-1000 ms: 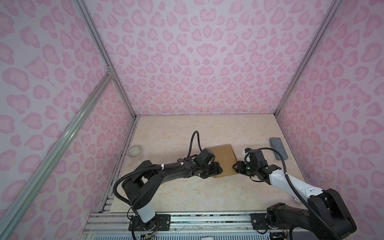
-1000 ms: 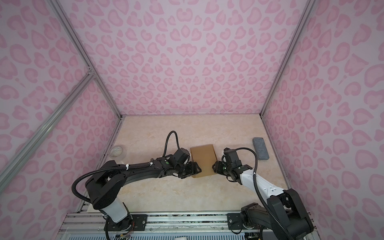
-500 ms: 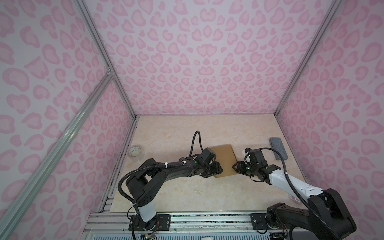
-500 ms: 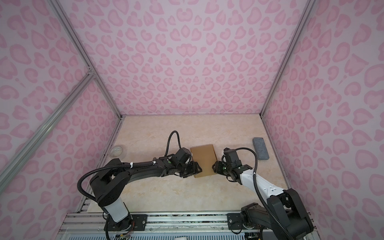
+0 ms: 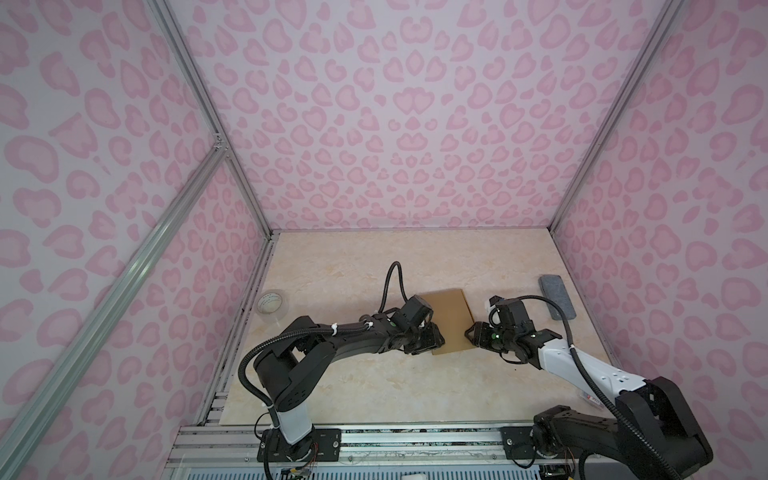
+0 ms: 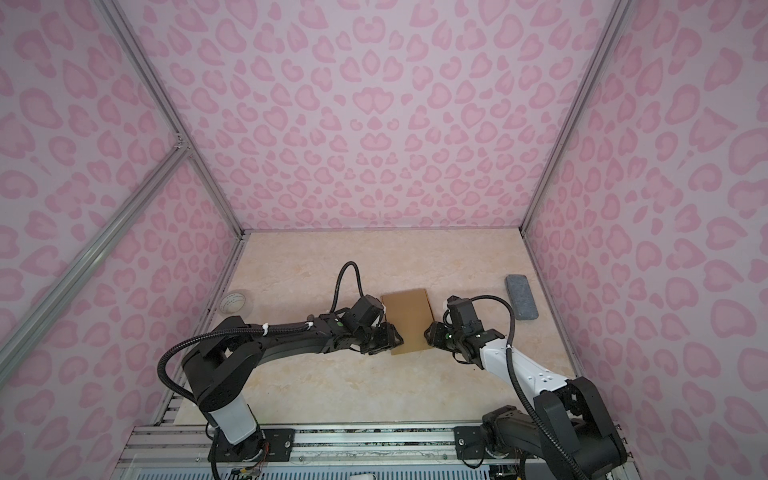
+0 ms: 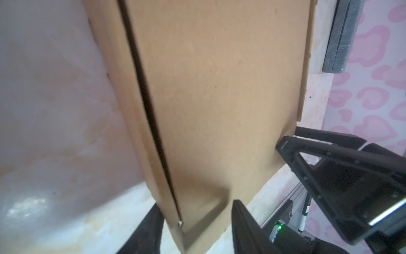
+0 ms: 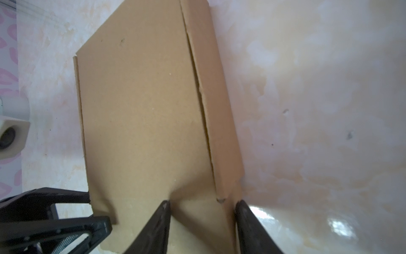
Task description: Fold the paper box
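Mid-table, between both arms: paper box [image 5: 446, 318] flat on table [image 5: 374, 386], lid [image 8: 142, 110] down, dark slit along side wall [image 8: 222, 132], so closure likely not fully seated. Left gripper [image 5: 434, 341] straddles one near corner, jaws half apart; grip cannot be confirmed. Right gripper [image 5: 471, 332] at opposite near corner, jaws half-closed against cardboard, apparently pinching. Paired corner holds probably brace box for final tuck. Grey block [image 5: 557, 297], tape roll [image 5: 270, 305] well apart at table edges, outside working zone.
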Tool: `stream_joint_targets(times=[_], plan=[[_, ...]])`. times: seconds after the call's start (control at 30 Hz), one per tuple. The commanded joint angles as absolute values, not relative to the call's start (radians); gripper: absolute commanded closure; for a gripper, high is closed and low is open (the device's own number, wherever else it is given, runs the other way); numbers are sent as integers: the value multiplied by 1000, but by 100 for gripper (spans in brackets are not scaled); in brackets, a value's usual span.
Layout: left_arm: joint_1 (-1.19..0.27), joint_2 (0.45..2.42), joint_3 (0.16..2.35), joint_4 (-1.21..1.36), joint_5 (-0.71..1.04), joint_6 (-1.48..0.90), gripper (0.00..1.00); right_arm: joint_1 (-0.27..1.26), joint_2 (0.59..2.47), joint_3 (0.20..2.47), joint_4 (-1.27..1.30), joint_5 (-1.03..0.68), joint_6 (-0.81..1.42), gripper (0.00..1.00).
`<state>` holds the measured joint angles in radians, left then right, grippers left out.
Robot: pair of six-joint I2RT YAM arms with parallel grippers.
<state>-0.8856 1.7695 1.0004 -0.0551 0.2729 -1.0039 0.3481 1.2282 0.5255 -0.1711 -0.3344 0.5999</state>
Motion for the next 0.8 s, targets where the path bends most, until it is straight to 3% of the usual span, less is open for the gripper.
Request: stream_joint_targets(times=[0.0,0.77], plan=[[-887,1776,1012,-31,259,-994,48,350,1228,530,-181,-339,603,50],[-881,1753,980,-80,176,-938,48,350,1218,542,-213,-313,589,50]])
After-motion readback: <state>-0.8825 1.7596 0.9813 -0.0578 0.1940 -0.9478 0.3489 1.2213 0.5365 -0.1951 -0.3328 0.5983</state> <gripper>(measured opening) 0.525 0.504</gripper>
